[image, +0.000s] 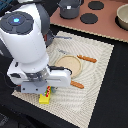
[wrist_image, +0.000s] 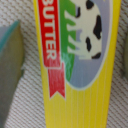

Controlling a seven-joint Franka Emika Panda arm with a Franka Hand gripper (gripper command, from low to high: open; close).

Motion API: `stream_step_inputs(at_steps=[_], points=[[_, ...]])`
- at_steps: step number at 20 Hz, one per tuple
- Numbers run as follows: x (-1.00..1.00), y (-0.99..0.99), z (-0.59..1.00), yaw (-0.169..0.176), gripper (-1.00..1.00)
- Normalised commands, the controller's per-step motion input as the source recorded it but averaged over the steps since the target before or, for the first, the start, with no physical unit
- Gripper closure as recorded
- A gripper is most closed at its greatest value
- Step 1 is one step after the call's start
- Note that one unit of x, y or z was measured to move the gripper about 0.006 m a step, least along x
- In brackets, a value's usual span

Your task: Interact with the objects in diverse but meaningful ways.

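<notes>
Yellow rectangular butter block (wrist_image: 80,65) with red banner | on woven mat (image: 95,85), directly beneath claw | claw opening: part open | grasp judged pending, not lifted

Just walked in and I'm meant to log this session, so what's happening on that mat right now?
The white Franka arm has its gripper down over a yellow rectangular butter box at the near corner of the beige woven mat. The wrist view is filled by the box's cow-and-BUTTER label, with the fingers visible on both sides, but a grasp can't be confirmed. A round tan plate and two orange-brown utensils sit untouched on the mat, and a dark grey pot stands on the brown counter behind.
</notes>
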Motion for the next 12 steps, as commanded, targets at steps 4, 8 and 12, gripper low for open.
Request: stream_step_inputs(at_steps=[4,8,12], points=[[0.15,0.00,1.00,-0.104,-1.00],[0.00,0.00,1.00,-0.106,-1.00],[-0.19,0.00,0.87,-0.101,-1.00]])
